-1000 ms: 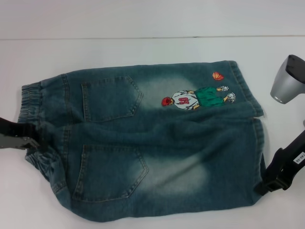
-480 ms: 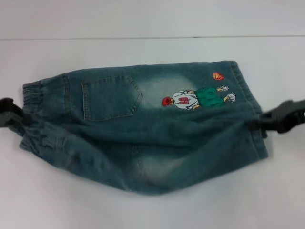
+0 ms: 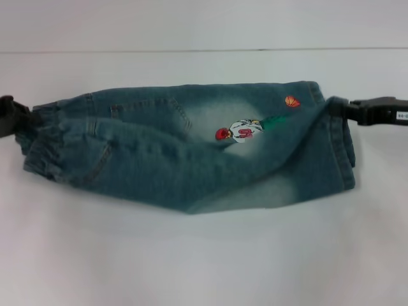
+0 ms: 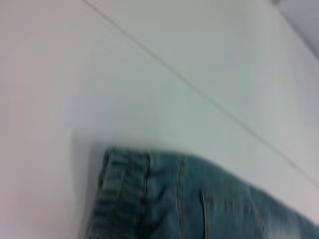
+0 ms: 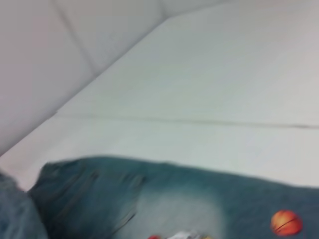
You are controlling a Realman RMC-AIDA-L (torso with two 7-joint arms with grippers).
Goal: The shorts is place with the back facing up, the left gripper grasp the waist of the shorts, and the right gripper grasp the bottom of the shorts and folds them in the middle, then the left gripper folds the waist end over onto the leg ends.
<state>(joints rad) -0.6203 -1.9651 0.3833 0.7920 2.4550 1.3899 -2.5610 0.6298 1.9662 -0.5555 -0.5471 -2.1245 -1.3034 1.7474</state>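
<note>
Lying across a white table point(image 3: 204, 255), the shorts point(image 3: 191, 153) are doubled lengthwise, the near half draped over the far half and partly covering the embroidered player point(image 3: 242, 132). The left gripper point(image 3: 11, 115) is clamped on the waist point(image 3: 41, 143) at one end. The right gripper point(image 3: 347, 109) is closed on the bottom of the shorts point(image 3: 341, 146), near the orange basketball point(image 3: 292, 101).

We see the shorts point(image 3: 191, 153) stretched on the table point(image 3: 204, 255) between our two grippers. The waist point(image 3: 41, 143) lies just beside the left gripper point(image 3: 16, 118); the leg ends point(image 3: 341, 150) lie against the right gripper point(image 3: 347, 109), the near half lapped over the far half between them.
</note>
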